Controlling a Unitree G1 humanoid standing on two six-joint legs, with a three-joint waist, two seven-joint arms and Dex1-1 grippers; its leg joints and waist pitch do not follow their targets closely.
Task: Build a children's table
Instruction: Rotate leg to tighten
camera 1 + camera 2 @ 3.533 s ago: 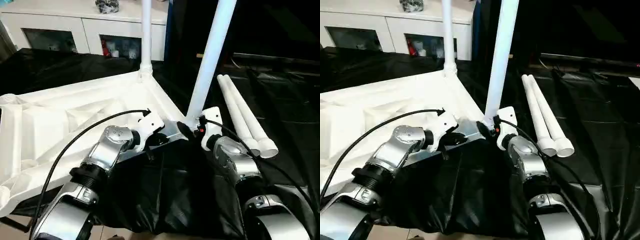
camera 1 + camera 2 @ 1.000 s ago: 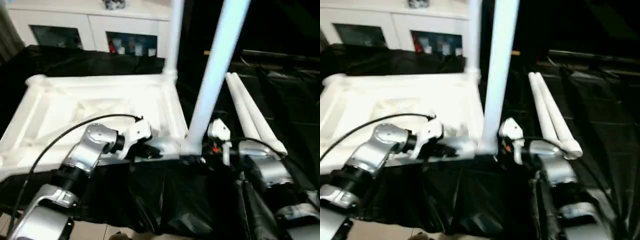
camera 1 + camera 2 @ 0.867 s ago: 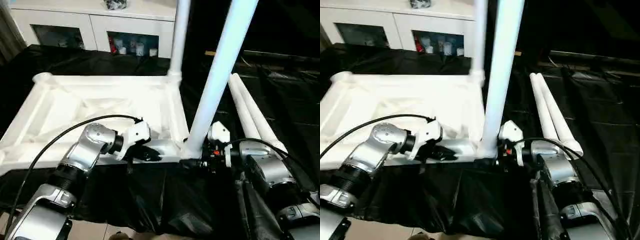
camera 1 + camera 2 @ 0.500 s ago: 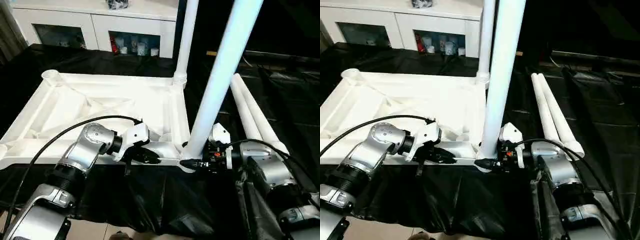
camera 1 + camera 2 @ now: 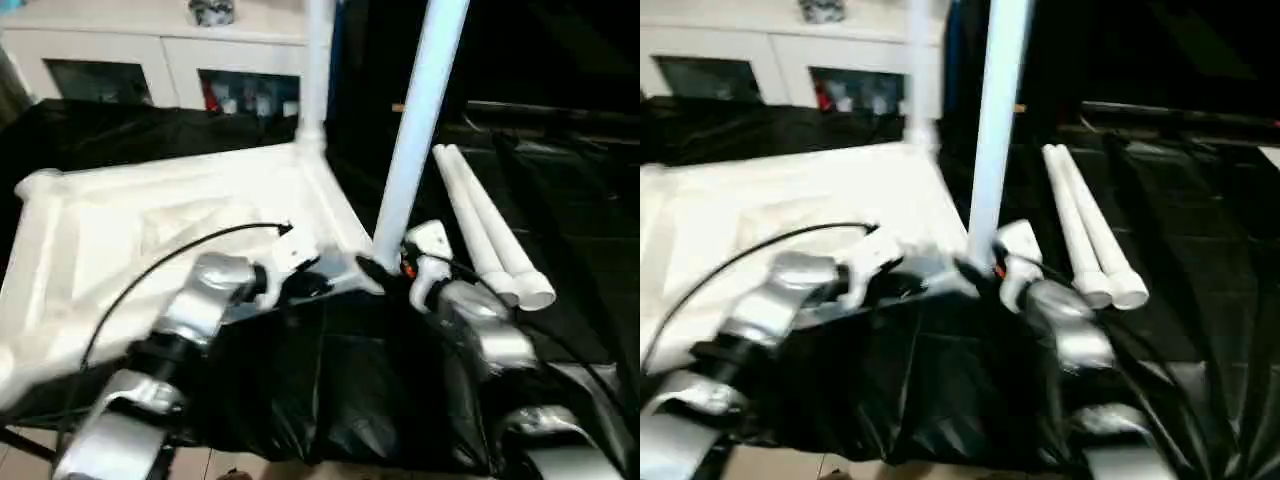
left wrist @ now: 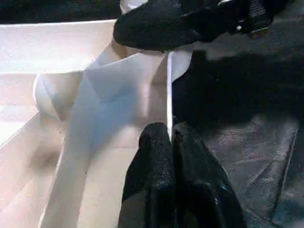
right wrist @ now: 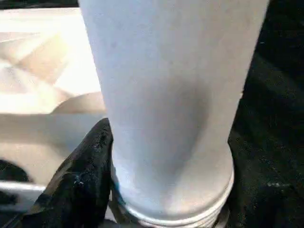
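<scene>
The children's table top [image 5: 150,230] lies upside down on the black cover. Two white legs stand upright in its corner sockets, one at the far corner [image 5: 318,60] and one at the near corner [image 5: 420,120]. My left gripper [image 5: 318,284] is shut on the thin near rim of the top [image 6: 169,95], close to that near corner. My right gripper [image 5: 372,268] grips the flared base of the near leg [image 7: 166,95], with one black finger [image 7: 88,175] pressed against it and the other hidden behind the leg. Two loose legs [image 5: 490,240] lie side by side to the right.
The black-covered work table [image 5: 570,180] extends to the right and back, and its cloth hangs in folds over the front edge [image 5: 330,400]. A white cabinet with glass doors [image 5: 150,60] stands behind.
The whole picture has shifted and blurred, so the camera has moved. My right gripper's fingers have drawn in around the near leg's base. My left gripper still holds the rim.
</scene>
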